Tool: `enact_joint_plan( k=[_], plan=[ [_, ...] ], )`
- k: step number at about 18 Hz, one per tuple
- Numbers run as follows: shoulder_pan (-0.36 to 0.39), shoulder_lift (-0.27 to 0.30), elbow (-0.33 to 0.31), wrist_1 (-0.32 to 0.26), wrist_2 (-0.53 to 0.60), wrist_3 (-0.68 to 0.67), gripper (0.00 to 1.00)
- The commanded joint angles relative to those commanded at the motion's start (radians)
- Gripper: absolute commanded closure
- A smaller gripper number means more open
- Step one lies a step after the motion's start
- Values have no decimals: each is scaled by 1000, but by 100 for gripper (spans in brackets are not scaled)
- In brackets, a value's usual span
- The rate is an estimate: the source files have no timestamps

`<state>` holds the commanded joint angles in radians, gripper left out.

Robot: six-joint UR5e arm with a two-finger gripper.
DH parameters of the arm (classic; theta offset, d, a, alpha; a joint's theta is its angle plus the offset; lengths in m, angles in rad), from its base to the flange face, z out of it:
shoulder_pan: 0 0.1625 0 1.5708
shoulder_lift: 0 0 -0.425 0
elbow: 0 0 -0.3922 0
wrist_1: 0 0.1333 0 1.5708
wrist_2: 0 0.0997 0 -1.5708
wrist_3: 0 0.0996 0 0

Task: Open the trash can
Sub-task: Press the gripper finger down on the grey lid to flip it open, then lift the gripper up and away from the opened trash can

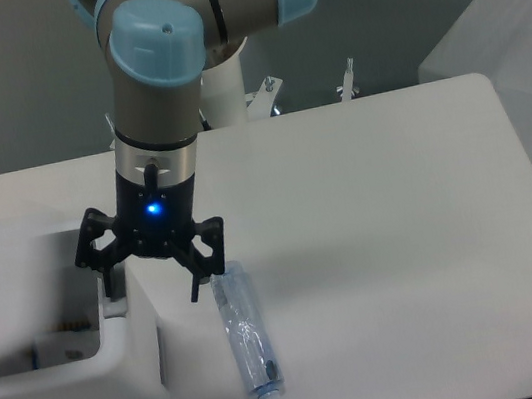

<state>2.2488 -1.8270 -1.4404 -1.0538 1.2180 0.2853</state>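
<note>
White desk [368, 204] fills most of the view, with a grey wall behind it. At the near left corner stands the trash can [62, 384], boxy and white; its top appears open, showing a dark inside, though glare makes this hard to judge. Over its right rim hangs the gripper [152, 278], jaws spread wide and holding nothing, a blue light glowing on its body. Just right of the bin, a clear bottle [247, 339] lies flat on the desk.
</note>
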Motion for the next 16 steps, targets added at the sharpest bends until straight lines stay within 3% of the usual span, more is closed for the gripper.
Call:
enact_joint_plan(
  k=[3, 8, 16],
  plan=[
    [0, 0, 6, 0, 0, -3, 0],
    [12, 6, 109, 15, 0, 24, 0],
    [138, 17, 181, 11, 114, 147, 0]
  ],
)
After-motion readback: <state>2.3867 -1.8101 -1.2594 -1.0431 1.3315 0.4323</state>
